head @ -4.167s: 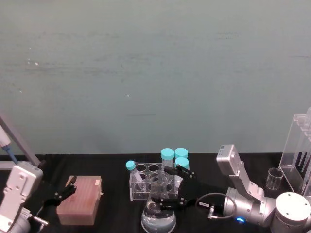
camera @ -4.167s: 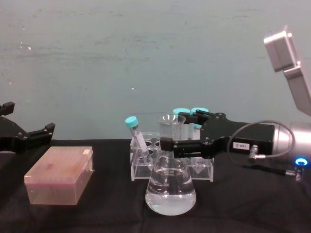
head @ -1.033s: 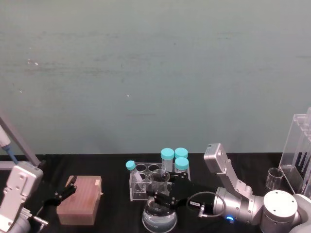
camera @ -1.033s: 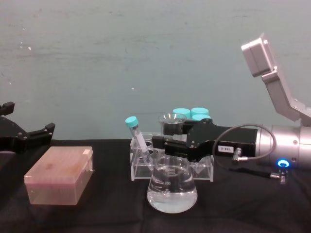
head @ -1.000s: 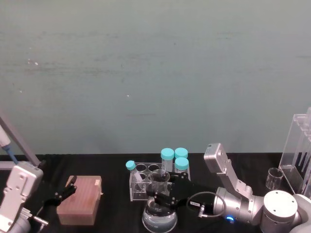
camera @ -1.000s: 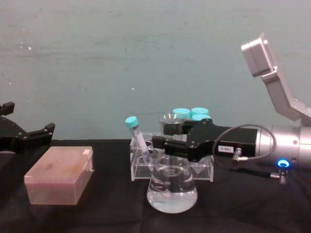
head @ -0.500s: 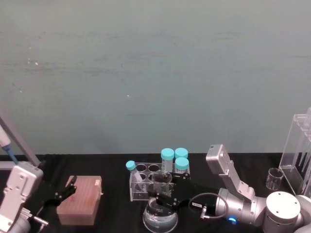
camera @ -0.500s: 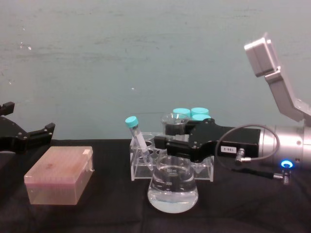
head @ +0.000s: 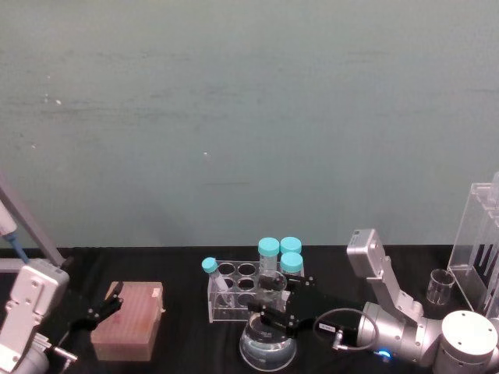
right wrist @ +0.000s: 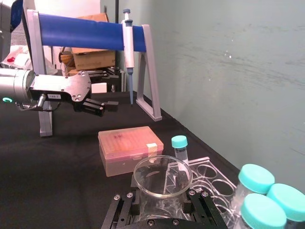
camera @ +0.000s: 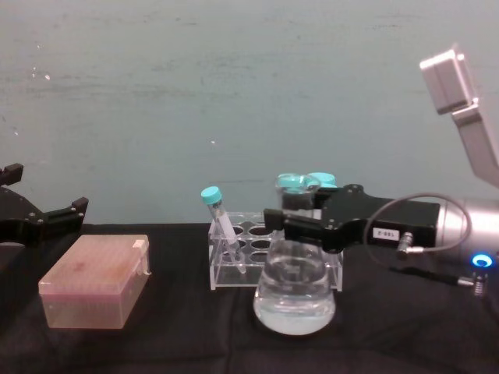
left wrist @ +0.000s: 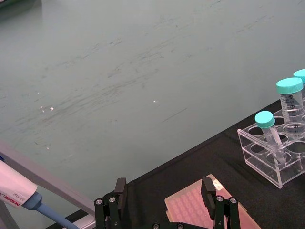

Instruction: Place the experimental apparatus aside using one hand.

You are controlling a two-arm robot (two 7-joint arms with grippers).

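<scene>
The large conical flask (camera: pixel 296 296), holding clear liquid, is in front of the tube rack, and my right gripper (camera: pixel 300 222) is shut on its neck. From the head view the flask (head: pixel 268 349) sits under the right gripper (head: pixel 274 308). I cannot tell whether its base touches the black tabletop. In the right wrist view the flask's round mouth (right wrist: pixel 163 175) sits between the black fingers (right wrist: pixel 125 206). The tall acrylic stand (head: pixel 479 234) and the small glass beaker (head: pixel 440 286) stand at the far right. My left gripper (camera: pixel 39 218) hangs open at the left, beside the pink box.
A clear tube rack (head: pixel 234 292) with teal-capped tubes (head: pixel 279 251) stands just behind the flask. A pink tip box (head: pixel 129 321) lies at the left. A blue pipette stand (right wrist: pixel 90 33) rises behind the left arm. The black table (camera: pixel 156 343) ends at a green wall.
The right gripper closed on the flask's neck, and flask and gripper have now moved to the right together. The left arm has stayed still.
</scene>
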